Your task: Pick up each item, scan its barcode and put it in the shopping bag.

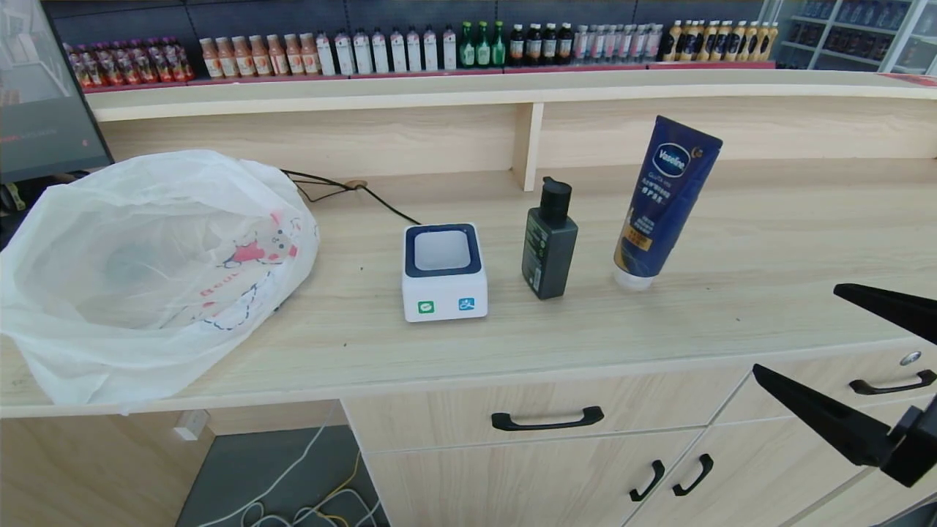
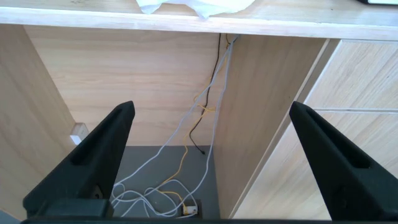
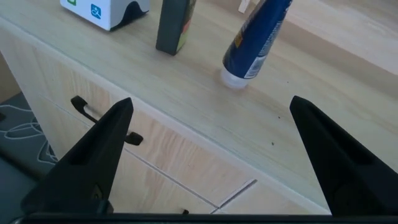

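A white plastic shopping bag (image 1: 146, 263) lies open on the left of the wooden counter (image 1: 659, 315); its lower edge (image 2: 193, 6) hangs over the counter lip. A white and blue barcode scanner (image 1: 444, 272) (image 3: 102, 11) stands mid-counter. To its right stands a dark green pump bottle (image 1: 549, 241) (image 3: 174, 25), then a blue tube (image 1: 662, 201) (image 3: 255, 37) upright on its cap. My right gripper (image 1: 794, 329) (image 3: 211, 102) is open at the counter's front edge, short of the tube, holding nothing. My left gripper (image 2: 211, 109) is open below the counter, facing the recess.
Drawers and doors with black handles (image 1: 547, 421) run under the counter. A black cable (image 1: 381, 201) leads back from the scanner. A raised ledge (image 1: 527, 88) and a row of drink bottles (image 1: 476, 45) stand behind. Loose cables (image 2: 180, 174) hang in the recess.
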